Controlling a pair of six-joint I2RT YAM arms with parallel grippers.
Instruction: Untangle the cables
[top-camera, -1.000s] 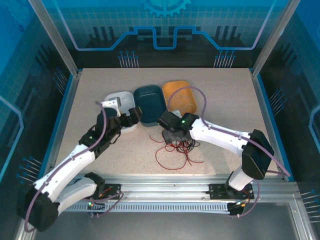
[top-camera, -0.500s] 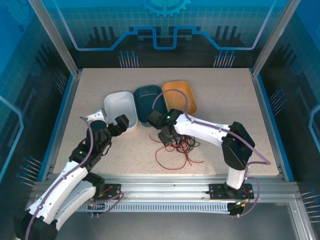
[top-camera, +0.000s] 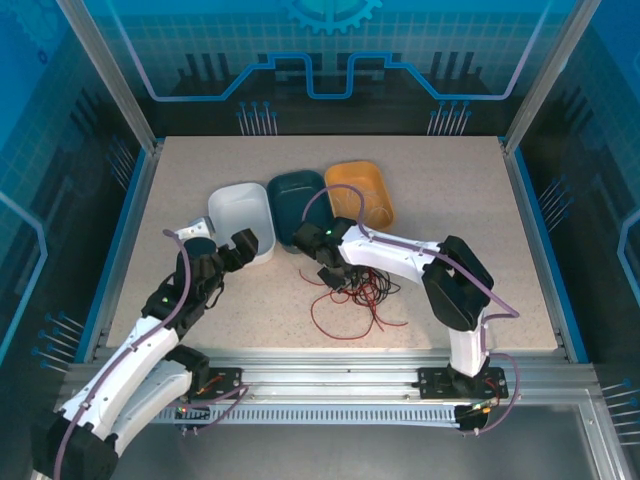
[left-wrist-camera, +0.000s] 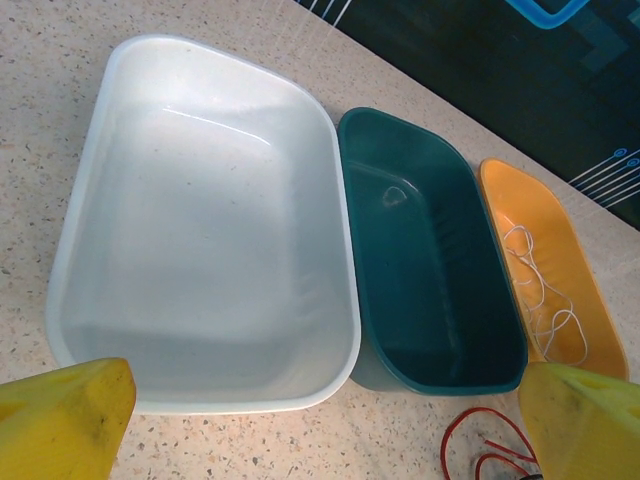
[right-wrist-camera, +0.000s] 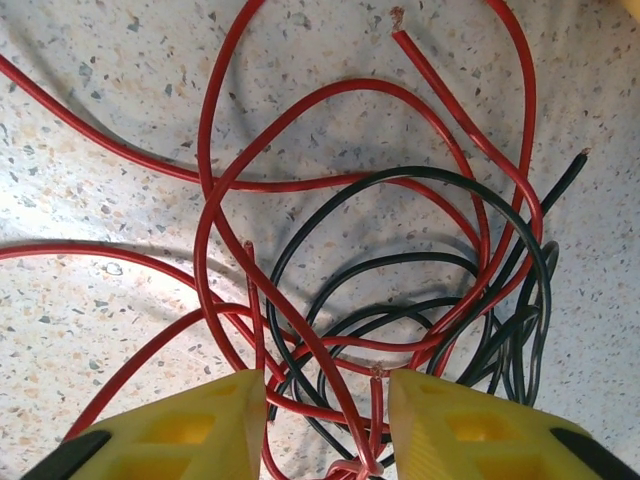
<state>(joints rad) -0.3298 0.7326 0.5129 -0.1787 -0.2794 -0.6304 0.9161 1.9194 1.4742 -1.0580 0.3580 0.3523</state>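
Observation:
A tangle of red and black cables (top-camera: 362, 296) lies on the table in front of the trays. My right gripper (top-camera: 335, 276) points down onto the tangle's left part. In the right wrist view its yellow fingers (right-wrist-camera: 190, 425) stand apart, open, straddling several red cable (right-wrist-camera: 300, 180) and black cable (right-wrist-camera: 400, 262) strands without pinching them. A whitish cable (left-wrist-camera: 535, 290) lies in the orange tray (left-wrist-camera: 592, 300). My left gripper (top-camera: 238, 247) hovers wide open and empty at the white tray's near edge; a red cable loop (left-wrist-camera: 478, 450) shows near its right finger.
Three trays stand side by side behind the tangle: a white tray (top-camera: 242, 212), a teal tray (top-camera: 300, 200) and an orange tray (top-camera: 362, 178). The white and teal ones hold nothing. Metal rails and the arm bases run along the near edge.
My right gripper has shifted a little left onto the tangle and its jaws have narrowed. My left arm has drawn back from over the white tray toward the near left.

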